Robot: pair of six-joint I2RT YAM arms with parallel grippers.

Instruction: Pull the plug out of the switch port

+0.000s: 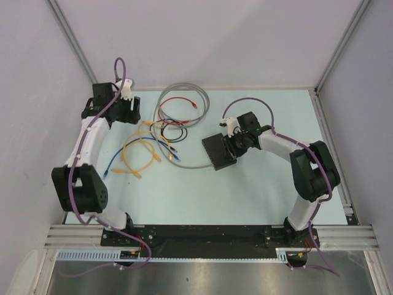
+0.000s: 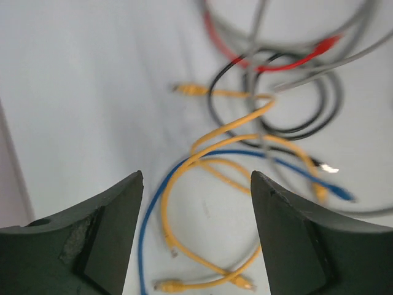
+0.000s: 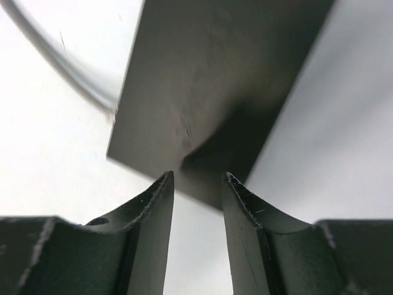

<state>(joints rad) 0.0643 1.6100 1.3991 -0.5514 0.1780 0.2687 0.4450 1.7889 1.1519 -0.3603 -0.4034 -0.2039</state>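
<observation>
Observe the right fingers narrowly parted, gripping nothing, over the switch edge. Left fingers are spread wide above loose cables.

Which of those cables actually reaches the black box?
The grey cable: it alone runs up to the black box's edge; the yellow cables, blue cable, red cable and black cable lie apart.

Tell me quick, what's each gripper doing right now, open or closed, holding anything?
Left gripper: wide open, empty, above loose cables.
Right gripper: narrowly open, gripping nothing, tips at the switch edge.
</observation>
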